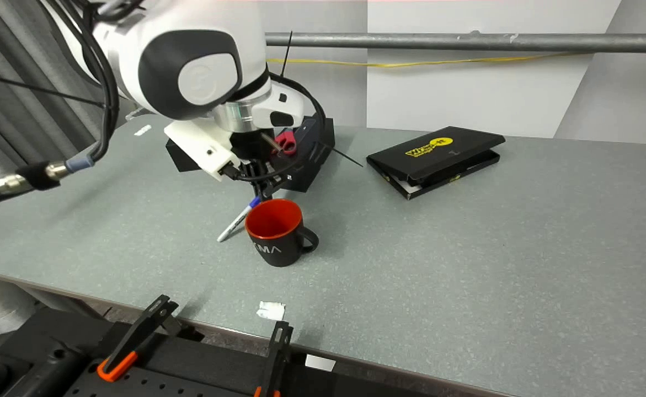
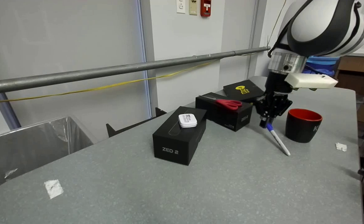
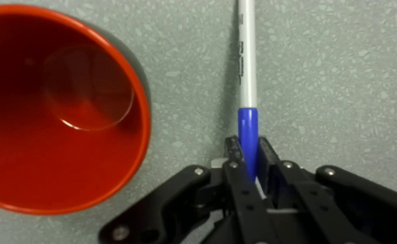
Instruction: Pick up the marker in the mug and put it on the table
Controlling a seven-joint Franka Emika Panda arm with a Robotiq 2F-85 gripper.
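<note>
Low in the wrist view, the hand [image 3: 248, 144] is pinching the slanted white marker [image 3: 247, 67] by its blue end. At left, the mug [image 3: 49, 176] (bright red inside) stands on the surface [image 3: 320, 67].

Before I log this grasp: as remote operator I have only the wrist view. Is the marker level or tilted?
Observer: Tilted. In an exterior view, the marker slopes down from the pincer, white end lowest.
Operator: Does anything stick out from the mug?
Observer: Yes, an exterior view shows its handle, on the side away from the marker.
Operator: Any other tool about?
Observer: Red-handled scissors lie on a black box in an exterior view.
</note>
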